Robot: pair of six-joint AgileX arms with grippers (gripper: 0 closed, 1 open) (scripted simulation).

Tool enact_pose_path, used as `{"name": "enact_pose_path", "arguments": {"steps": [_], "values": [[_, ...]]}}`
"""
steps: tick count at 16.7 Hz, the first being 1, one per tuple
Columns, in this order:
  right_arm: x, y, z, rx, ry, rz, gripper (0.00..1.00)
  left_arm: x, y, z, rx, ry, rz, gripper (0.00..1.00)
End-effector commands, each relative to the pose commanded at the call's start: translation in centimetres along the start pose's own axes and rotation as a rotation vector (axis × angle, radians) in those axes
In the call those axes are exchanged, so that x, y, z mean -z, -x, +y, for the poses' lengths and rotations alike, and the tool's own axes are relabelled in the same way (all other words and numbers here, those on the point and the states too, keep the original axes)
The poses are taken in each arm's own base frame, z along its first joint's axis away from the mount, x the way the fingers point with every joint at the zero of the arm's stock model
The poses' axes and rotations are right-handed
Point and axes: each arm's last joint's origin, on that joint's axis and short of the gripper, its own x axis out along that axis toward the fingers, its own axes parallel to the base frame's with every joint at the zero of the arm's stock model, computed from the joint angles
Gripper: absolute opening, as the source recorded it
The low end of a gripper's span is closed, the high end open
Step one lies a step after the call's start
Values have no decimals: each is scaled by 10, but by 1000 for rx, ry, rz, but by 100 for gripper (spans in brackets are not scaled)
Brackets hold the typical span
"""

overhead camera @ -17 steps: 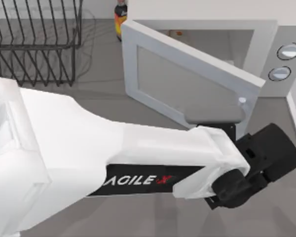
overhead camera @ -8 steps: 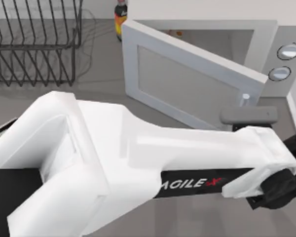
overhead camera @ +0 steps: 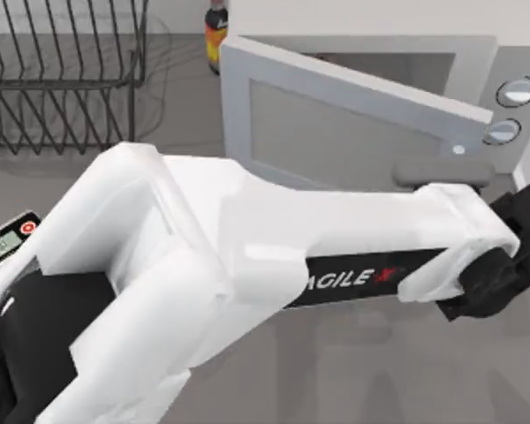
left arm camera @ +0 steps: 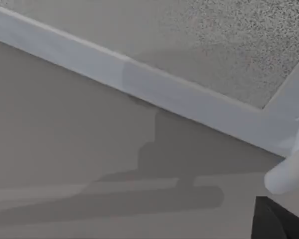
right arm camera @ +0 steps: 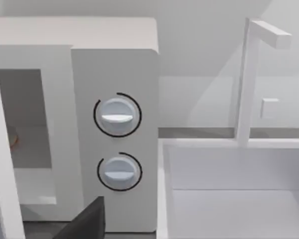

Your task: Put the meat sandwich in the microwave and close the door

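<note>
**One arm at the half-shut door**

One arm, the left, stretches across the surface (overhead camera: pixel 159 132) from the near left, its black hand (overhead camera: pixel 503 265) just beside the free edge of the door (overhead camera: pixel 336 132). Whether that hand is apart or together cannot be told. Right above the hand, the door's handle (overhead camera: pixel 442 172) juts out, and the door stands partly open, angled across the front of the microwave (overhead camera: pixel 477 62). Beyond the hand sit two round silver buttons (overhead camera: pixel 517 91). Inside the cavity, an orange edge of the sandwich (right arm camera: pixel 13 138) peeks past the door. Far off to the hand's left stand a wire rack (overhead camera: pixel 62 79) and a bottle (overhead camera: pixel 215 31).
</note>
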Motion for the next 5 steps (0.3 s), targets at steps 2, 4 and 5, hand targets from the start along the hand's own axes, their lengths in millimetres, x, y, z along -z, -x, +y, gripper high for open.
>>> {"name": "enact_pose_path", "arguments": {"steps": [2, 4, 5], "values": [[0, 0, 0, 0, 0, 0, 100, -20, -21, 3, -2, 9, -6, 0], [0, 0, 0, 0, 0, 0, 100, -35, -33, 5, 2, 17, -19, 0], [0, 0, 0, 0, 0, 0, 100, -37, -35, 5, 2, 19, -21, 0]]}}
